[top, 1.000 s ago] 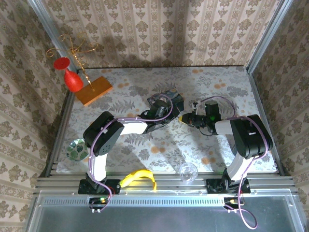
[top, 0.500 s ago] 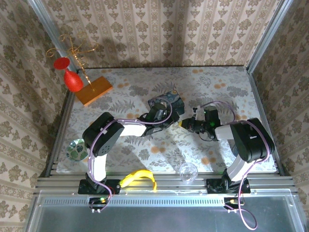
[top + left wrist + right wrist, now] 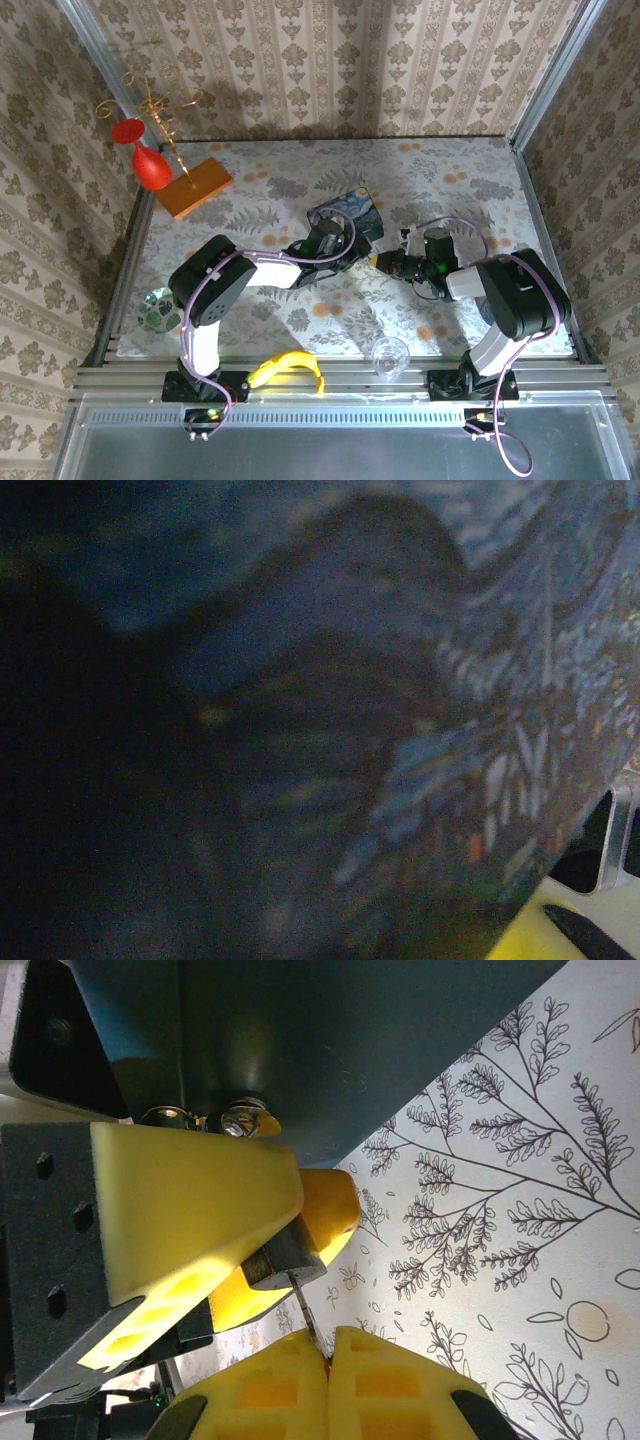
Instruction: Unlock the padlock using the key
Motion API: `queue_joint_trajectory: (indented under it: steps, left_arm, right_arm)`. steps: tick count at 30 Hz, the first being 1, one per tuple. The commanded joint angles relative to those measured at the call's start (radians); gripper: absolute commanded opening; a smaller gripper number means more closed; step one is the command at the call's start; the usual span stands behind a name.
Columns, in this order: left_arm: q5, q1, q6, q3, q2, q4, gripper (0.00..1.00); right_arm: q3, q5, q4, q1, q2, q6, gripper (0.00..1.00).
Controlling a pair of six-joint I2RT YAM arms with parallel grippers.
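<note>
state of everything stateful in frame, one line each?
left gripper, closed on the padlock
right gripper, shut on the key
padlock, clamped; locked or not unclear
key, pinched, tip at the padlock
tin, lid state unclear
glass, upright near the front edge

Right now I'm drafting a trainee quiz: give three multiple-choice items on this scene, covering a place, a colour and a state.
1. The banana lies: A far left corner; B near edge; C centre.
2. The painted tin is mainly: A red; B white; C blue.
3. The right gripper is: A shut on the key; B wide open; C shut on nothing.
B, it lies on the near rail; C, its top shows blue; A, its fingers pinch the thin blade.
</note>
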Motion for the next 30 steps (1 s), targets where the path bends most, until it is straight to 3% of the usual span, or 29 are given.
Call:
queue_joint_trajectory:
  steps: [1, 9, 15, 20, 25, 30]
  left_arm:
    - [0.203, -0.077, -0.039, 0.005, -0.017, -0.001, 0.00]
    - [0.198, -0.074, -0.043, 0.011, -0.020, -0.033, 0.00]
    - [0.205, -0.077, -0.027, 0.033, -0.023, -0.075, 0.00]
    - [0.208, -0.081, -0.015, 0.055, -0.020, -0.089, 0.00]
    - [0.213, -0.085, -0.013, 0.061, -0.018, -0.092, 0.00]
    - [0.221, -0.086, -0.012, 0.060, -0.017, -0.076, 0.00]
  right_arm:
    - [0.039, 0.124, 0.151, -0.013, 0.019, 0.037, 0.00]
    - [0.107, 0.118, 0.102, -0.013, 0.023, 0.028, 0.00]
    - [0.126, 0.202, -0.095, 0.002, -0.055, -0.108, 0.00]
    - [0.156, 0.191, -0.095, 0.002, -0.030, -0.057, 0.00]
    - [0.176, 0.136, 0.011, -0.005, 0.014, 0.030, 0.00]
    - [0.232, -0.031, 0.162, -0.009, 0.102, 0.087, 0.00]
